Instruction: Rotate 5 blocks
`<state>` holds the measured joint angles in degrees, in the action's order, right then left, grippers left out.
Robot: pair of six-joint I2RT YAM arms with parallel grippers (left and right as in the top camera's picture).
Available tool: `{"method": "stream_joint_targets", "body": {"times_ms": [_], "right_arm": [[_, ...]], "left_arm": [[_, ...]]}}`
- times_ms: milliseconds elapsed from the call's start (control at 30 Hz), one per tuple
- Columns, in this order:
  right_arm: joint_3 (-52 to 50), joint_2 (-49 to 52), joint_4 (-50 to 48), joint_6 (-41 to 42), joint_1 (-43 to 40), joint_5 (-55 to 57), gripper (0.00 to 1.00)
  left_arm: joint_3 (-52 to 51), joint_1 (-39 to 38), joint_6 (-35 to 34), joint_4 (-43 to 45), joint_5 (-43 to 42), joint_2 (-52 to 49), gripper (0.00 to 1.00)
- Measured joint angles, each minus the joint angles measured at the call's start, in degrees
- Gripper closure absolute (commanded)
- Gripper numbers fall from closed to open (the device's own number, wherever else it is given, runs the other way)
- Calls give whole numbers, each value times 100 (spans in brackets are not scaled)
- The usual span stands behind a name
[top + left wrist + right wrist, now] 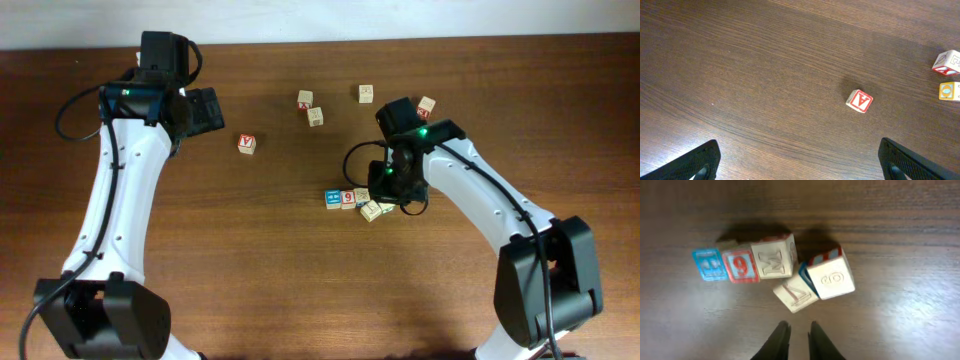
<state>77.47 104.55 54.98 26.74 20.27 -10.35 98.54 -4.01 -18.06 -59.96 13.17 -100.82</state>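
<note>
Five small wooden blocks cluster at mid table. In the right wrist view a blue-faced block [709,264], a red "9" block [740,265] and an "M" block [773,256] form a row. A tilted block [795,294] and a round-marked block [831,277] lie skewed against them. My right gripper [798,328] hovers just short of the tilted block, its fingers nearly together with nothing between them. In the overhead view the cluster [358,202] sits just left of the right gripper [397,190]. My left gripper [801,165] stands wide open over bare wood, far from the cluster.
A red-lettered cube [247,144] lies alone left of centre, and the left wrist view shows this red-lettered cube [859,101] ahead of the fingers. Pale cubes [305,99] [315,116] [366,93] and a red-marked cube [427,106] lie toward the back.
</note>
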Motion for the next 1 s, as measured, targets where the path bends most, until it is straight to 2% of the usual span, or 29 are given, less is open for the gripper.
{"method": "stream_joint_targets", "body": {"times_ms": [233,533,1000], "right_arm": [[-592,2,-387,190,0,-162,93],[-852,22,-588,737,0,632,93],[-909,39,-1176,761,0,885,93]], "left_arm": [[0,0,0,2,0,-2,1],[0,0,0,0,0,-2,1],[0,0,0,2,0,-2,1]]}}
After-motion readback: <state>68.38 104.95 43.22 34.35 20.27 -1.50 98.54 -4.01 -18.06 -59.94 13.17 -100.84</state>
